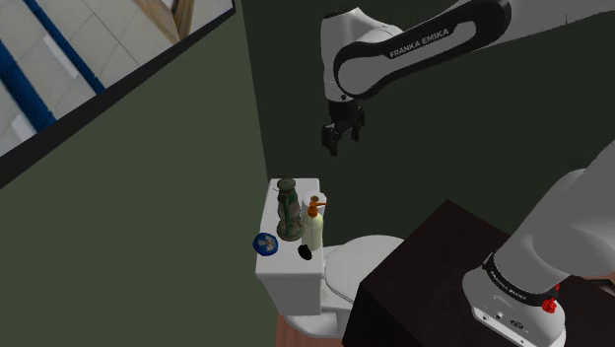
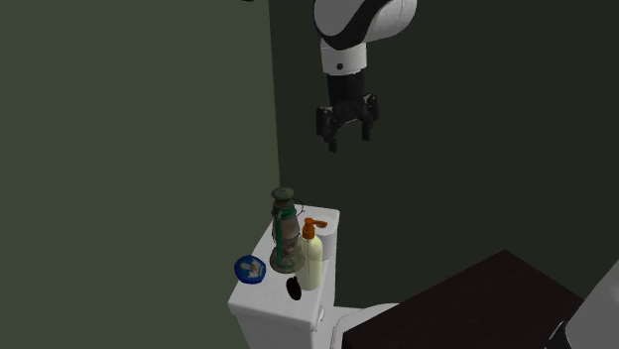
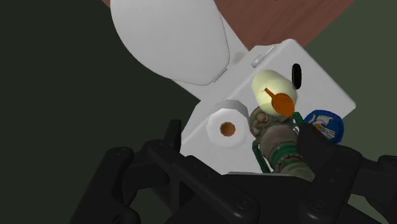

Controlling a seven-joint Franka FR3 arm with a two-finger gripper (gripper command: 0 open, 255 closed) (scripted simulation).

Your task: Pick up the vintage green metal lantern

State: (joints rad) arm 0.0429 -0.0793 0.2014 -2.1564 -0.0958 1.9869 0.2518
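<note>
green lantern [image 1: 288, 209] stands upright on a white toilet tank [image 1: 288, 281], long axis vertical, with a pale pump bottle [image 1: 313, 229] just beside it and a small blue dish [image 1: 265, 242] near. the black gripper [image 2: 347, 124] hangs well above, offset toward the second exterior view's right, fingers spread wide and holding nothing. a descent with a sideways shift looks due.

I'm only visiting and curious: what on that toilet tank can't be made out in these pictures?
Lantern: wrist view, its top hidden behind the hand.
Small black thing beside the soap bottle: shoulder view, too small to identify.
Blue disc: second exterior view, its pattern too small to read.
Toilet bowl: shoulder view, cut by the bottom edge and the dark stand.
</note>
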